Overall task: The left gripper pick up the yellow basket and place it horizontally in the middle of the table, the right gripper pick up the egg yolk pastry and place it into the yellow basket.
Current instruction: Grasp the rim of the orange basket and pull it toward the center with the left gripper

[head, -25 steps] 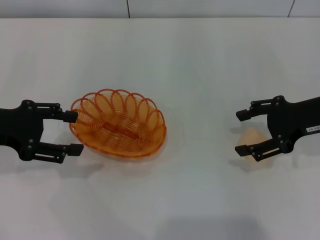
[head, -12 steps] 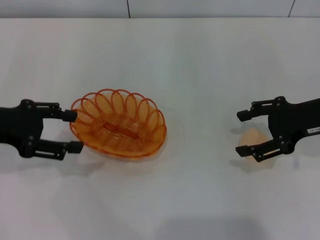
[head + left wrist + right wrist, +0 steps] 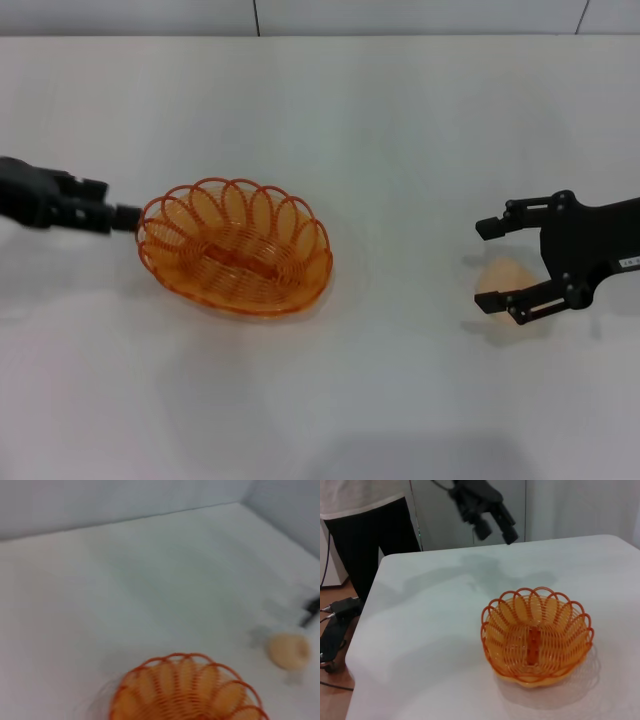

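The woven orange yellow basket [image 3: 236, 246] sits on the smooth white counter [image 3: 380, 130]. The left gripper [image 3: 112, 217] is at its nine o'clock rim; I cannot tell its jaws. The right gripper [image 3: 490, 265], jaws wide, is above the round egg yolk pastry [image 3: 502, 281], not touching.

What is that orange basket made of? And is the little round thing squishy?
The yellow basket looks like glossy see-through plastic cord woven in loops; light passes through it. The egg yolk pastry looks matte, smooth and pale, like baked dough, so probably soft, though I can't be sure.
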